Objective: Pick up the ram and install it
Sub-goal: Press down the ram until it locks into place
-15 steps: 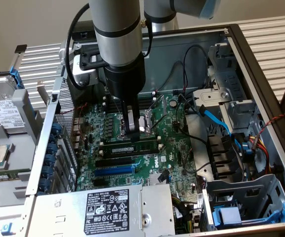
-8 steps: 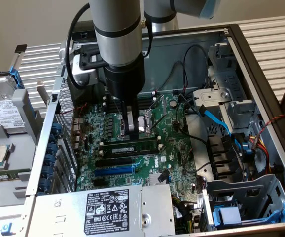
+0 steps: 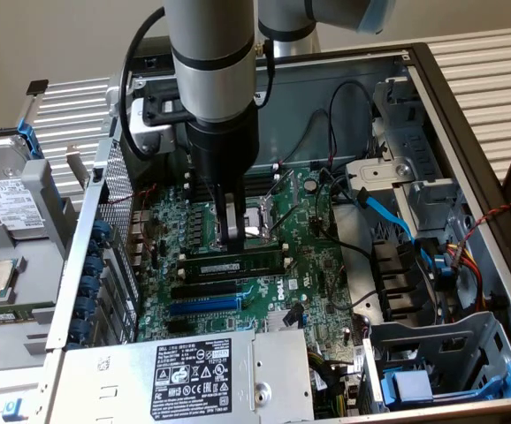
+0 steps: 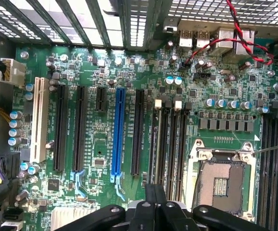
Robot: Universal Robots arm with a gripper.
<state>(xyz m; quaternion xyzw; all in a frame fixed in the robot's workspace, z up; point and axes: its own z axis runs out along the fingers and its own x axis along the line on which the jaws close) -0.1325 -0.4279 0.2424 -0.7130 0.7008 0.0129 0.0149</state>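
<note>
The ram (image 3: 235,264) lies lengthwise across the motherboard (image 3: 317,265) inside the open computer case (image 3: 468,132), a thin green stick with black chips, sitting over the memory slots (image 4: 173,149) between the processor socket (image 3: 260,221) and the blue expansion slot (image 3: 204,303). The gripper (image 3: 234,237) stands straight above it, its dark fingers pointing down and meeting the stick's upper edge near its middle. The fingers are drawn together as narrow as they go, closed on nothing at the top of the thin board, and the slot keeps it on edge. From the wrist view the fingertips (image 4: 155,199) appear squeezed together over the black slots beside the socket (image 4: 223,180). Whether the stick is already seated or merely resting on the slot cannot be told. The power supply (image 3: 194,371) sits along the case's near edge, and a blue cable (image 3: 388,212) runs well clear on the exterior view's right.
</note>
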